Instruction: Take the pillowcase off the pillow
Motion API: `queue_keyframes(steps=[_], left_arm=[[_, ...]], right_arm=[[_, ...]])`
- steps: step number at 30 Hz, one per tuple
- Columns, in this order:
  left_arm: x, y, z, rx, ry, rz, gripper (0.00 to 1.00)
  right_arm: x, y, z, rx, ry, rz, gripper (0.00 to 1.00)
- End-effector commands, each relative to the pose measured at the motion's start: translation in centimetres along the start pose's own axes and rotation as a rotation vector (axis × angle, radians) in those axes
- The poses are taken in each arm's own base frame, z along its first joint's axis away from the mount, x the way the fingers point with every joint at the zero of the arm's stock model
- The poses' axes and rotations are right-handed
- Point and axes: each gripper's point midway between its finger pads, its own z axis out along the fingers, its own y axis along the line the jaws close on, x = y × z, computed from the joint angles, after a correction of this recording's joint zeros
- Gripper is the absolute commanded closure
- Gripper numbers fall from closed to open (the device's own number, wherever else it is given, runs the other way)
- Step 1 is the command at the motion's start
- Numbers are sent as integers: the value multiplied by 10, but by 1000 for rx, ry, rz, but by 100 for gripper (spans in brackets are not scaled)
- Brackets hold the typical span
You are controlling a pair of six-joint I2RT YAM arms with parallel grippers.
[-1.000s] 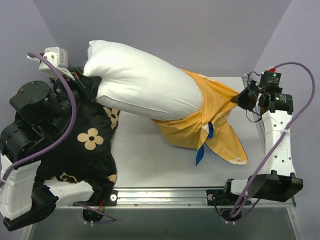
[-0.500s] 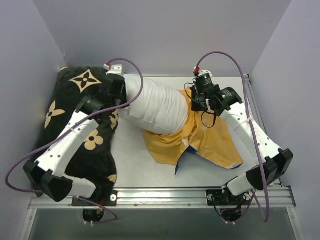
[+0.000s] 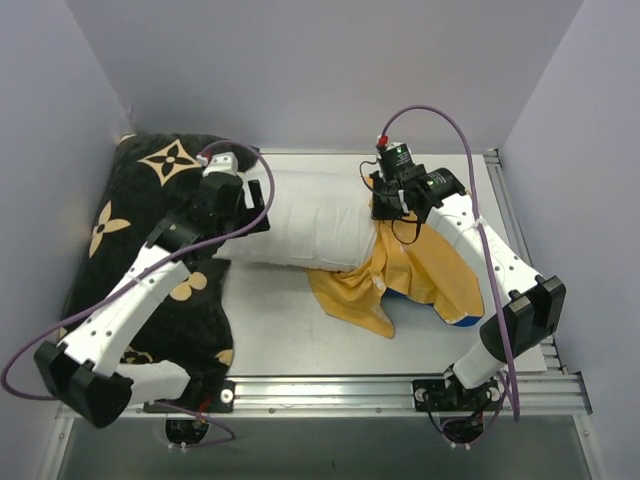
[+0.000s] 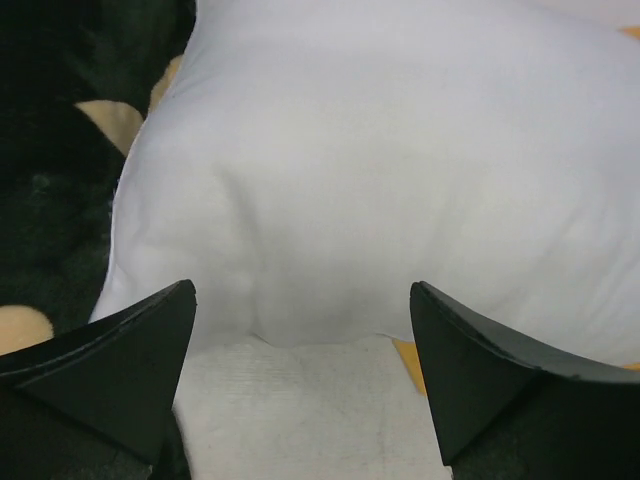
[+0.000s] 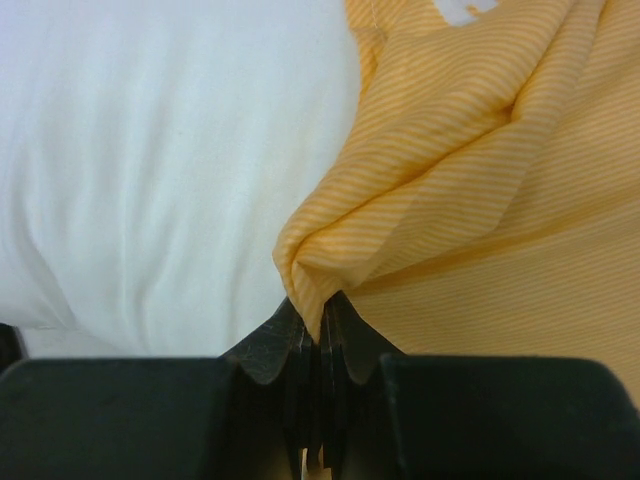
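A: Why is the plump white rectangular pillow (image 3: 310,225) by the table's (image 3: 290,330) far edge half bare?
B: The thin orange-yellow fabric pillowcase (image 3: 410,270) covers its right end. The right gripper (image 5: 318,328) pinches a fold to peel it; the left gripper (image 4: 300,300) gapes empty, ready to brace.

Soft, even overhead light leaves only faint shadows on the table (image 3: 290,320). In the wrist views the pillow (image 4: 380,170) looks washed-out and slightly soft, while the pillowcase (image 5: 480,180) shows its weave crisply.
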Motion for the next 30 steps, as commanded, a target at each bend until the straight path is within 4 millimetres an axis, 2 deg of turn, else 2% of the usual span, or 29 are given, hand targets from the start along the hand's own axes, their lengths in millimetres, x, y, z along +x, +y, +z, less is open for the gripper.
queue_keyframes(steps=[1, 4, 5, 7, 9, 10, 11, 12, 13, 14, 15, 16, 17, 19, 23, 24, 25, 30], left_arm=[[-42, 20, -56, -62, -213, -164, 4], [-41, 32, -74, -77, -237, -210, 2], [-36, 34, -75, -79, -229, -228, 3], [-11, 35, -66, -84, -186, -300, 3], [15, 27, -56, -66, -138, -382, 3], [42, 6, -46, -7, -109, -432, 3], [48, -2, -42, 5, -140, -466, 3], [44, -28, -42, 101, -188, -561, 3], [71, -47, -39, 141, -170, -532, 2], [73, -52, -39, 144, -225, -548, 3], [65, -70, -42, 211, -279, -621, 2], [74, -83, -38, 238, -286, -621, 2], [88, -77, -24, 224, -298, -619, 3], [87, -94, -10, 286, -326, -693, 3], [91, -97, 16, 306, -347, -717, 3], [76, -106, 13, 363, -378, -748, 3], [81, -114, 19, 396, -348, -741, 3], [66, -126, 25, 468, -396, -741, 3]], right_arm=[[-6, 29, 8, -113, -21, 28, 100], [-4, 31, 11, -117, -12, 37, 100], [-3, 31, 12, -116, -11, 38, 100], [-2, 32, 13, -118, -8, 42, 100], [-1, 31, 12, -114, -13, 48, 100], [-2, 29, 12, -108, -17, 50, 100], [-2, 30, 12, -111, -21, 51, 100], [-1, 29, 12, -107, -18, 49, 100], [0, 28, 13, -106, -15, 45, 100], [1, 28, 14, -105, -14, 46, 100], [2, 28, 12, -106, -15, 47, 100], [6, 26, 15, -102, -5, 44, 100], [7, 25, 15, -100, -8, 44, 100], [10, 24, 13, -98, -7, 44, 100], [18, 16, 8, -84, -13, 38, 100], [19, 16, 7, -85, -13, 38, 100], [20, 16, 6, -87, -12, 37, 100], [28, 16, 3, -89, -6, 28, 100]])
